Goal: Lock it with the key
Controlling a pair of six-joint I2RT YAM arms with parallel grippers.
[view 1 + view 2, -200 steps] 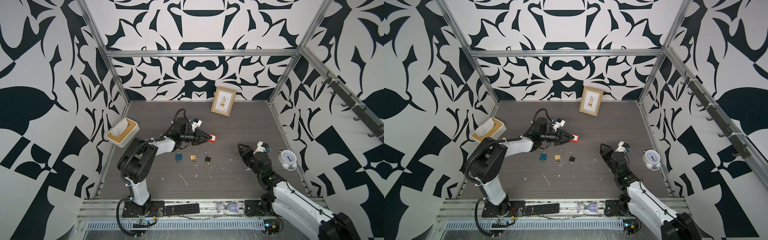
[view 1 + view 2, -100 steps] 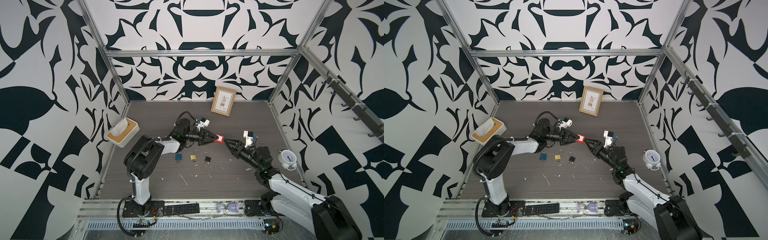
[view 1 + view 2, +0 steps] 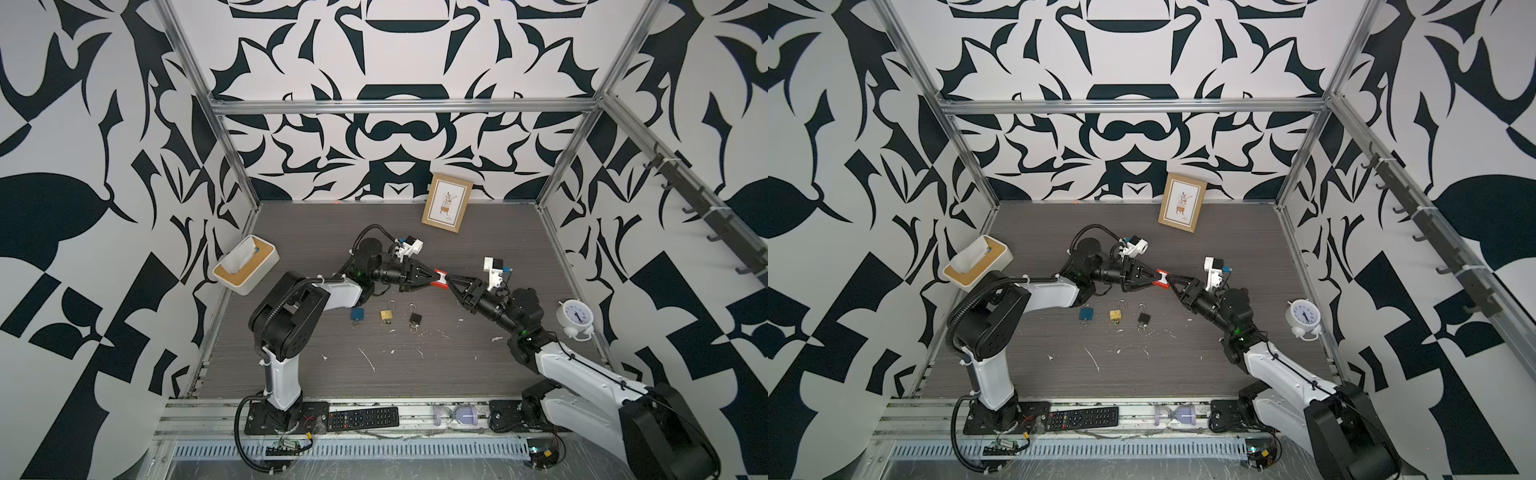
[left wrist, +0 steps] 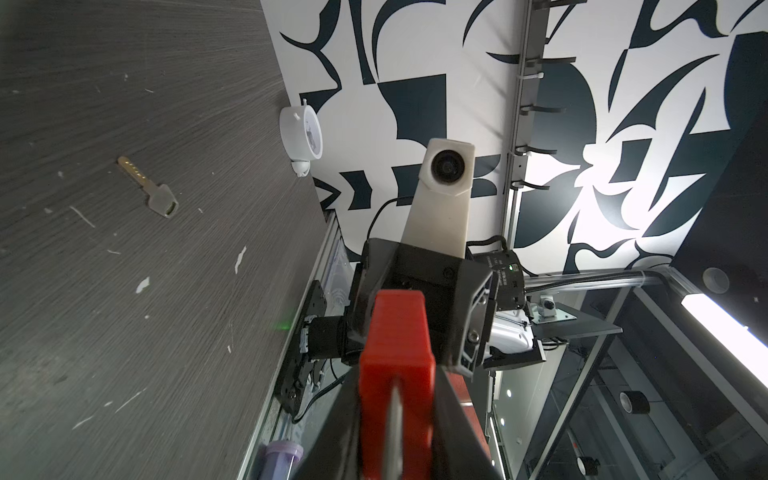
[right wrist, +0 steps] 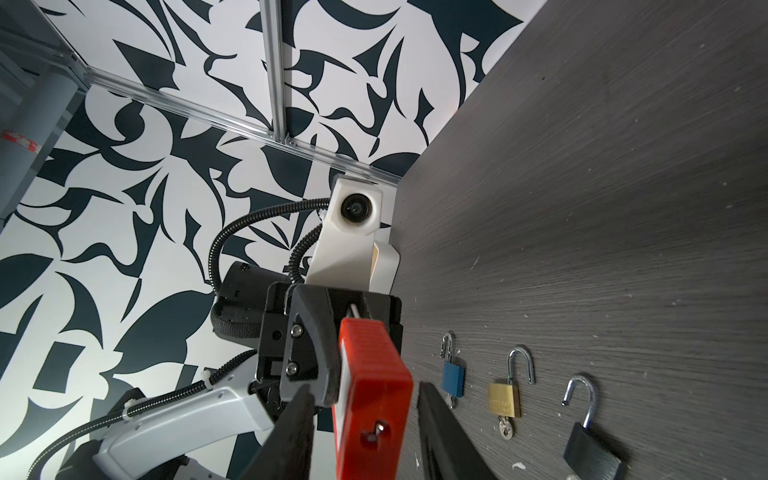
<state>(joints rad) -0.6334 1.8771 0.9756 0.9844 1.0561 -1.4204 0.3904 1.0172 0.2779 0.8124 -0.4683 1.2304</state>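
Left fingers [image 3: 423, 274] clamped a red padlock [image 3: 440, 279] in mid-air above the grey surface [image 3: 415, 374], while the right fingers [image 5: 444, 436] stood apart on either side of its keyhole end, not visibly gripping it. The key [image 4: 147, 187] lay flat on the surface, well apart from the lock. A blue padlock [image 3: 358, 313], a brass padlock [image 3: 387, 314] and a black padlock [image 3: 415, 318] lay in a row beneath.

Your left arm [image 3: 336, 293] and right arm [image 3: 582, 374] stretch well above the table and meet tip to tip, left pincer [image 3: 433, 277] clamped on the red padlock [image 3: 440, 279], right pincer [image 3: 450, 282] jaws parted either side of it.
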